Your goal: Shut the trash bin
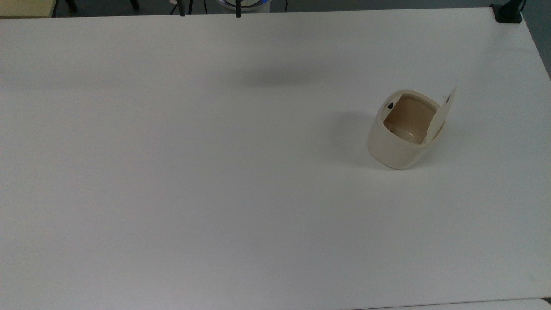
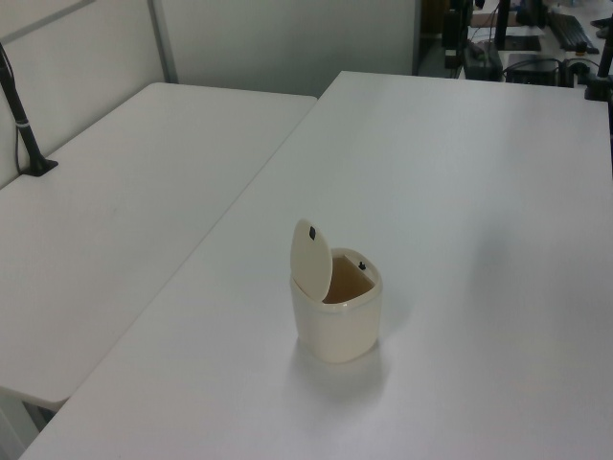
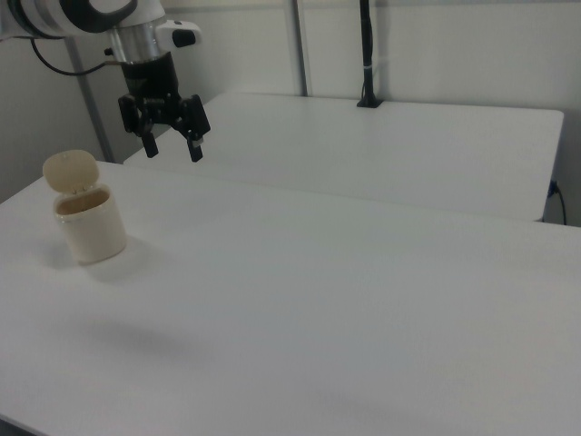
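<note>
Bin status: small cream-white rounded-square plastic trash bin (image 1: pixel 398 142) stands upright on the white table (image 1: pixel 172 193), toward the top view's right, nothing else near it. Flat hinged lid (image 2: pixel 311 259) is up, near vertical, with a small dark mark on its inner face; tan-brown interior (image 1: pixel 409 118) is exposed, and a small black tab (image 1: pixel 390 105) sits on the rim opposite the hinge. Task not yet started.

Black two-finger tool (image 3: pixel 167 132) hangs above the table in the right view, to the right of the bin and well apart from it, fingers spread, holding nothing.

Risks: the bin looks light and unanchored, so a sideways push on the lid would probably slide or tip it rather than swing the lid down. Pressing from the opening side could force the lid further back. Pushing down too hard may skid the bin away.

Unclear: the hinge itself, any latch, and whether anything lies at the bottom inside.
</note>
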`<action>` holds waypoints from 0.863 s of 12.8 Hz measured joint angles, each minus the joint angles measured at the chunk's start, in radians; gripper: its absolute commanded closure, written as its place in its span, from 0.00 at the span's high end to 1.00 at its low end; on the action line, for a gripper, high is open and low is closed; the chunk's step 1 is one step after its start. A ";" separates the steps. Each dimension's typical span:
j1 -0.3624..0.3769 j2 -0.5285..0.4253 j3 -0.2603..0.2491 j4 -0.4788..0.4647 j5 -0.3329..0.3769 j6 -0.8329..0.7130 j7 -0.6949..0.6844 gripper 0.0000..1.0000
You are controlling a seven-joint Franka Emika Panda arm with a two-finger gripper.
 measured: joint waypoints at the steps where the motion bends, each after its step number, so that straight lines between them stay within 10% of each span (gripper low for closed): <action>1: 0.000 0.000 0.000 0.000 0.000 0.000 0.000 1.00; 8: 0.000 0.000 0.000 0.000 0.000 0.000 0.000 1.00; 11: 0.000 0.000 0.000 0.000 0.000 0.000 0.000 0.50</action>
